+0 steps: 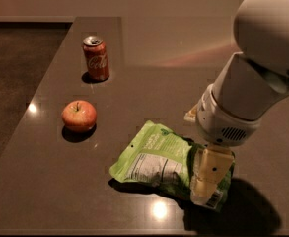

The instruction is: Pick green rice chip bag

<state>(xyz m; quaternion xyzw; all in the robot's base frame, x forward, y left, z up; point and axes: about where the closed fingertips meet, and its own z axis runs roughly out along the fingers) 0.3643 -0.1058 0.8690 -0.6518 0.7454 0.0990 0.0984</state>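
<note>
Resting flat on the dark grey tabletop (159,83), near its front edge, the light green crinkly plastic rice chip bag (154,157) lies label-up and is not yet lifted. The robot's cream-coloured gripper (207,189) is down at the bag's right end, overlapping its edge. It is still spread, not clamped on the pouch. The approach looks done; the grasp and the lift remain. A round red apple (79,115) and a red metal soda can (96,58) sit well apart to the left.
</note>
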